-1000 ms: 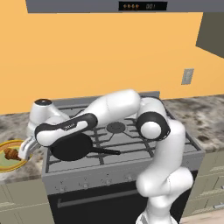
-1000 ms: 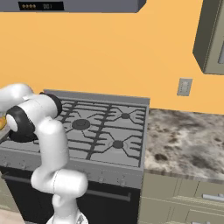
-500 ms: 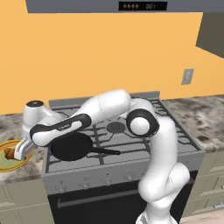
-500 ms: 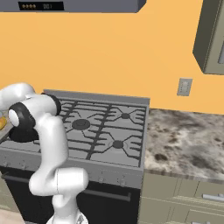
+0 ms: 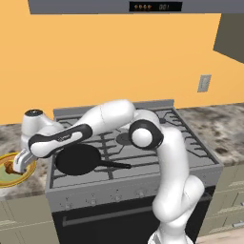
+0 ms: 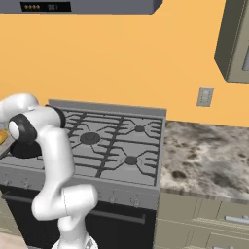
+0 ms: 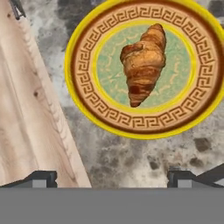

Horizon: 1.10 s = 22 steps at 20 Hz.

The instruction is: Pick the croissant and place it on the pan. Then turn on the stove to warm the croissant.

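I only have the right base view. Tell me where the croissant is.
Observer: The croissant lies in the middle of a yellow-rimmed plate, on the speckled counter left of the stove.
Operator: Report the gripper.
Observer: The gripper hangs open above the plate; in the hand view its finger tips stand wide apart and hold nothing.
Operator: Give me the pan's spot.
Observer: The pan sits empty on the stove's front left grate, handle pointing right.
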Available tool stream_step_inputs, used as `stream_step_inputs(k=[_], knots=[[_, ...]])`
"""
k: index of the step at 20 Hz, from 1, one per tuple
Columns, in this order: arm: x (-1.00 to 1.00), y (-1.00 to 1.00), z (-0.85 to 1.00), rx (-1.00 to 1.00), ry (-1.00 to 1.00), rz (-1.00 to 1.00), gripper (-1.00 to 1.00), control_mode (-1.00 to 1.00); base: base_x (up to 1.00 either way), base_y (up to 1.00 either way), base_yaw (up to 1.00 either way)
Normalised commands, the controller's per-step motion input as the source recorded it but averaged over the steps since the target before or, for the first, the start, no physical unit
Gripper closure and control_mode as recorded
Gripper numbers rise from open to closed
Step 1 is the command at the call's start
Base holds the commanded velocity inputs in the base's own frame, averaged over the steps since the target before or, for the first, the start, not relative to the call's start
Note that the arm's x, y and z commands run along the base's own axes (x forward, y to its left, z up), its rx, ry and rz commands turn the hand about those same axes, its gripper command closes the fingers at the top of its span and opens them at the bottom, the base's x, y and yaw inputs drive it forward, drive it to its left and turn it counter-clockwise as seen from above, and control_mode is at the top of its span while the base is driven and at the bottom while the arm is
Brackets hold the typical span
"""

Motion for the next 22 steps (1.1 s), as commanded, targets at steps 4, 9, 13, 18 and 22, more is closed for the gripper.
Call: stream_step_inputs(k=[4, 9, 13, 18, 22], knots=[[0.15, 0.16, -0.28, 0.0, 0.0, 0.01, -1.0, -1.0, 0.0, 0.0, 0.0], [0.15, 0.25, -0.28, 0.0, 0.0, 0.01, -1.0, -1.0, 0.0, 0.0, 0.0], [0.18, 0.22, -0.2, 0.0, 0.0, 0.0, -1.0, -1.0, 0.0, 0.0, 0.0], [0.23, 0.16, -0.12, 0.0, 0.0, 0.0, -1.0, -1.0, 0.0, 0.0, 0.0], [0.23, 0.2, -0.12, -0.02, 0.0, 0.0, -1.0, -1.0, 0.0, 0.0, 0.0]])
